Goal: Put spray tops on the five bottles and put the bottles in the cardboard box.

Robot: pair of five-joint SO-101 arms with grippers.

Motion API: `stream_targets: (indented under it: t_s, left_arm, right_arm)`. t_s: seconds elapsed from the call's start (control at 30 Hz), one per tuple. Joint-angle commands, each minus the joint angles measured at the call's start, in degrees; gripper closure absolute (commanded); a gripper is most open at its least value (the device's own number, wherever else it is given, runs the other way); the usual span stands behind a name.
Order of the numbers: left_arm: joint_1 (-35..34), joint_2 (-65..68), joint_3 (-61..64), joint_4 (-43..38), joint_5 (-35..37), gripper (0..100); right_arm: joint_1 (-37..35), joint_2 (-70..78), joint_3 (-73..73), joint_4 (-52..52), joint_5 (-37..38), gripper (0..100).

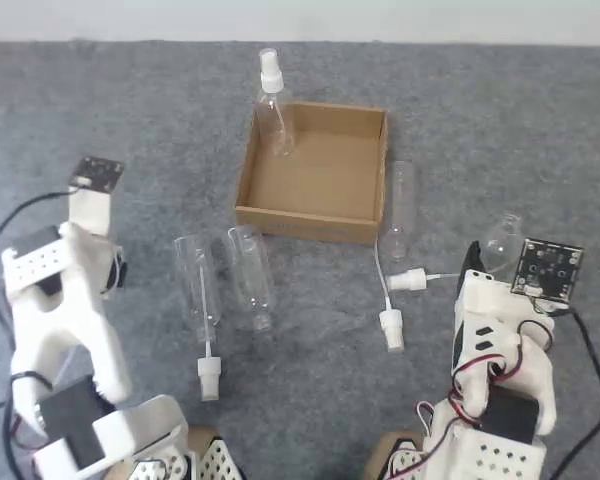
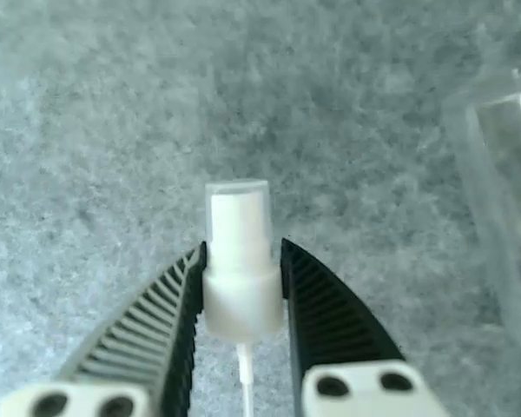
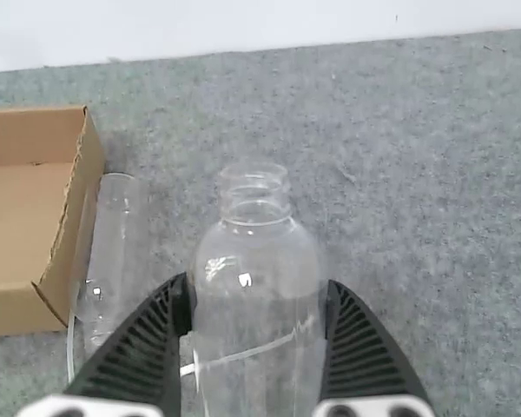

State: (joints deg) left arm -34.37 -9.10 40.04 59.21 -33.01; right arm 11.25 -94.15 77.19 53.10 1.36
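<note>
Your left gripper (image 2: 241,252) is clenched on a white plastic spray top (image 2: 239,287). One ribbed black finger (image 2: 169,304) presses each side of its collar, above the grey carpet (image 2: 113,130).

Right of that arm, two clear plastic bottles lie side by side on the carpet. The left lying bottle (image 1: 197,285) has a second spray top (image 1: 209,378) just off its mouth, and the thin tube appears to reach into the neck. The open-necked lying bottle (image 1: 252,275) rests just beside it.

Beyond them sits the open brown cardboard box (image 1: 310,222). A capped bottle (image 1: 275,115) stands upright in its far left corner.

A fourth clear bottle (image 1: 399,210) lies on the carpet just beside the box's right wall. Near its mouth lie two loose spray tops, the farther loose top (image 1: 410,280) and the nearer loose top (image 1: 391,328), each trailing a tube.

Your right gripper (image 3: 256,291) is grasping a round-shouldered clear bottle (image 3: 256,261), fingers on either side of the body, with the open neck pointing away from the wrist. You will find it to the right of the two loose tops.
</note>
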Motion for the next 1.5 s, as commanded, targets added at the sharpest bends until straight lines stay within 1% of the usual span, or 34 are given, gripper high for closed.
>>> stream_targets:
  t_s: [0.0, 0.1, 0.23, 0.3, 0.43, 0.57, 0.7, 0.83, 1.07, 1.1, 1.17, 1.27, 1.47]
  left_arm:
    - [-0.3, -3.0, 1.6, -1.8, 0.5, 87]
    - [-0.8, -3.0, 2.1, -1.7, 0.5, 82]
    - [-0.8, -2.5, 2.1, -1.2, 0.4, 81]
    - [-0.7, -0.3, 0.7, -0.1, 0.2, 81]
    - [-0.8, 10.2, -7.6, 4.5, 0.4, 81]
    - [-0.7, 21.6, -18.4, 13.0, 0.2, 85]
    - [-0.6, 26.5, -23.9, 16.6, 0.2, 87]
    - [-0.5, 25.9, -24.0, 16.8, 0.1, 88]
    - [-0.4, 24.4, -24.0, 17.1, 0.0, 96]
    - [-0.4, 24.1, -24.1, 18.0, -0.2, 97]
    - [-0.4, 23.0, -24.3, 20.7, -2.7, 98]
    - [-0.1, 19.4, -24.1, 23.2, -4.5, 99]
    - [0.4, 9.6, -24.0, 26.2, -3.8, 99]
  right_arm:
    - [-0.5, -1.0, -0.6, -1.5, 1.2, 97.6]
    - [-0.5, -1.0, -0.6, -1.4, 1.2, 97.6]
    - [-0.5, -1.0, -0.6, -1.4, 1.2, 97.6]
    - [-0.5, -1.0, -0.6, -1.4, 1.2, 97.6]
    - [-0.5, -1.0, -0.6, -1.4, 1.2, 97.6]
    - [-0.5, -1.0, -0.6, -1.4, 1.2, 97.6]
    - [-0.5, -1.0, -0.6, -1.4, 1.4, 97.6]
    - [-0.5, -1.0, -0.6, -1.4, 2.5, 97.6]
    - [-0.5, -1.0, -0.6, -1.4, 2.6, 97.6]
    - [-0.5, -1.0, -0.6, -1.4, 2.6, 97.6]
    - [-0.5, -1.0, -0.6, -1.4, 2.7, 97.6]
    - [-0.6, -1.0, -0.6, -1.4, 2.7, 97.8]
    - [-0.7, -1.0, -1.2, -1.4, 2.4, 97.7]
